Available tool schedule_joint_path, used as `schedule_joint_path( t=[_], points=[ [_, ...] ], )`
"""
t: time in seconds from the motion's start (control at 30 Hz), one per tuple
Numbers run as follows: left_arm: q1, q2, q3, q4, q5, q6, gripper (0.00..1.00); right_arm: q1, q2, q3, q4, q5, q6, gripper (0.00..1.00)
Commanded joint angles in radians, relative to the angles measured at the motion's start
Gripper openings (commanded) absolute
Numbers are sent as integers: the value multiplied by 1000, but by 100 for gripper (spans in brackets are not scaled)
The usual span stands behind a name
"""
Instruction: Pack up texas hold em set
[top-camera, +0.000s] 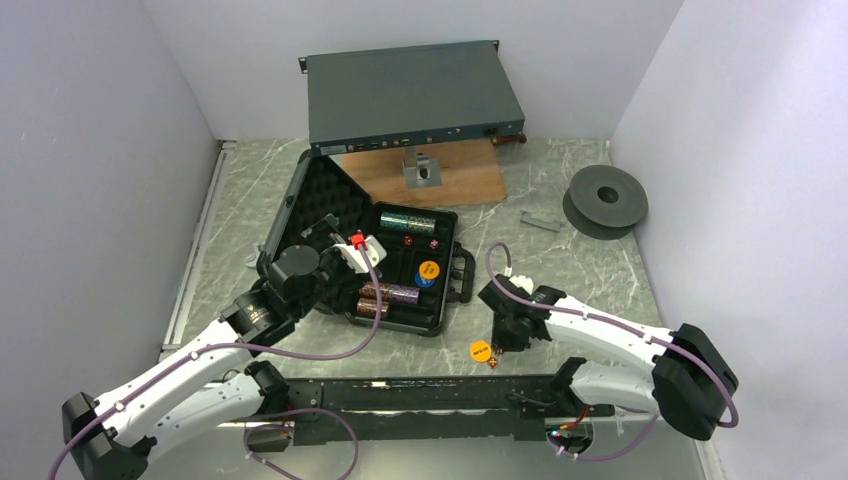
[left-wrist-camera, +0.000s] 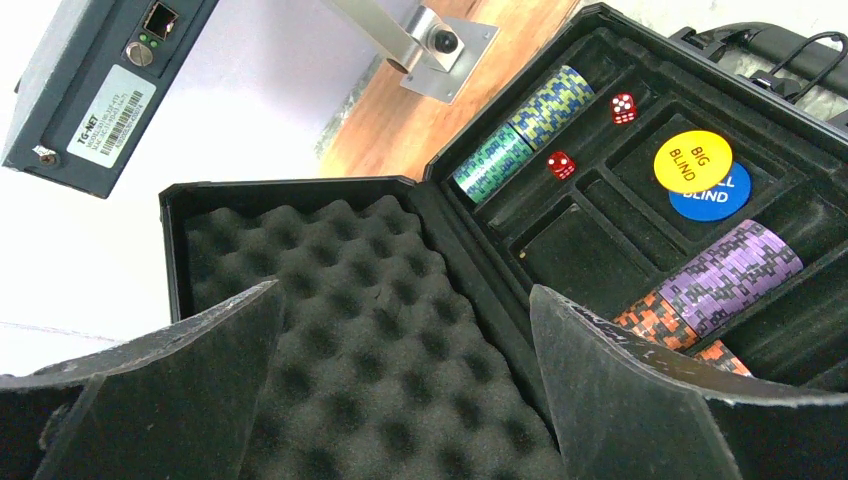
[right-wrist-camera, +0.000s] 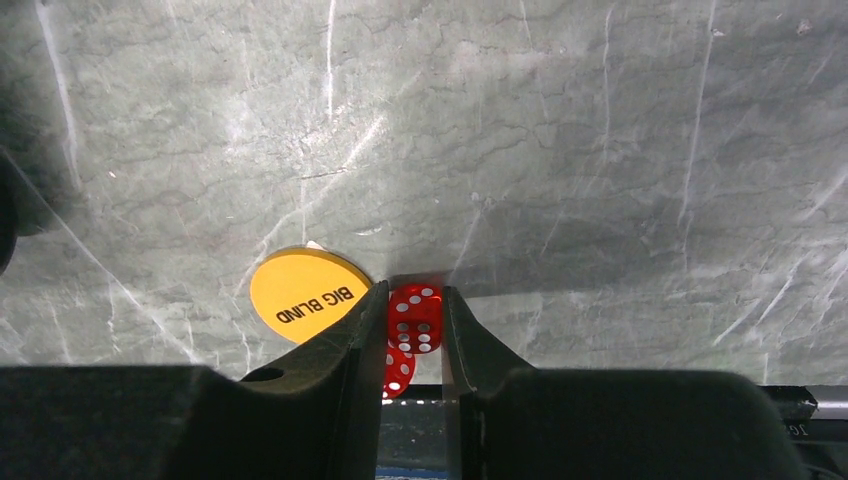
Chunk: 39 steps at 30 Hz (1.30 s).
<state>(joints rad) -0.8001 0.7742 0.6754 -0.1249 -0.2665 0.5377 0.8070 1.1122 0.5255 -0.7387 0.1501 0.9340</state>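
Observation:
The black poker case (top-camera: 330, 190) lies open, its foam lid (left-wrist-camera: 350, 300) leaning back. Its tray holds rolls of chips (left-wrist-camera: 520, 130), two red dice (left-wrist-camera: 560, 165), a yellow BIG BLIND disc (left-wrist-camera: 692, 160) over a blue disc (left-wrist-camera: 715, 195), and purple and orange chips (left-wrist-camera: 730, 275). My left gripper (left-wrist-camera: 410, 400) is open and empty over the lid foam. My right gripper (right-wrist-camera: 415, 310) is shut on a red die (right-wrist-camera: 416, 315) just above the table, with a second red die (right-wrist-camera: 396, 368) right in front of it. Another yellow BIG BLIND disc (right-wrist-camera: 305, 295) lies on the table beside the left finger (right-wrist-camera: 350, 350).
A grey rack unit (top-camera: 410, 95) stands at the back above a wooden board (top-camera: 420, 180) with a metal bracket (top-camera: 422, 172). A grey spool (top-camera: 605, 200) and a small metal plate (top-camera: 540, 220) lie at the right. The yellow disc (top-camera: 480, 349) lies in front of the case.

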Motion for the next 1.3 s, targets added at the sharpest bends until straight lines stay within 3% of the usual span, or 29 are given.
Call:
schedule_joint_path(
  t=[0.0, 0.4, 0.67, 0.93, 1.27],
  points=[
    [-5, -16, 26, 14, 15, 4, 99, 6, 4, 57, -14, 18, -15, 0],
    [-8, -15, 26, 14, 18, 5, 99, 5, 24, 271, -35, 109, -139, 0],
    [-12, -13, 23, 16, 10, 10, 99, 4, 110, 406, 58, 56, -209, 0],
    [-12, -15, 23, 16, 10, 8, 99, 4, 235, 499, 191, -30, -206, 0],
    [-14, -17, 20, 20, 6, 10, 99, -3, 470, 726, 278, -12, -240, 0]
  ],
)
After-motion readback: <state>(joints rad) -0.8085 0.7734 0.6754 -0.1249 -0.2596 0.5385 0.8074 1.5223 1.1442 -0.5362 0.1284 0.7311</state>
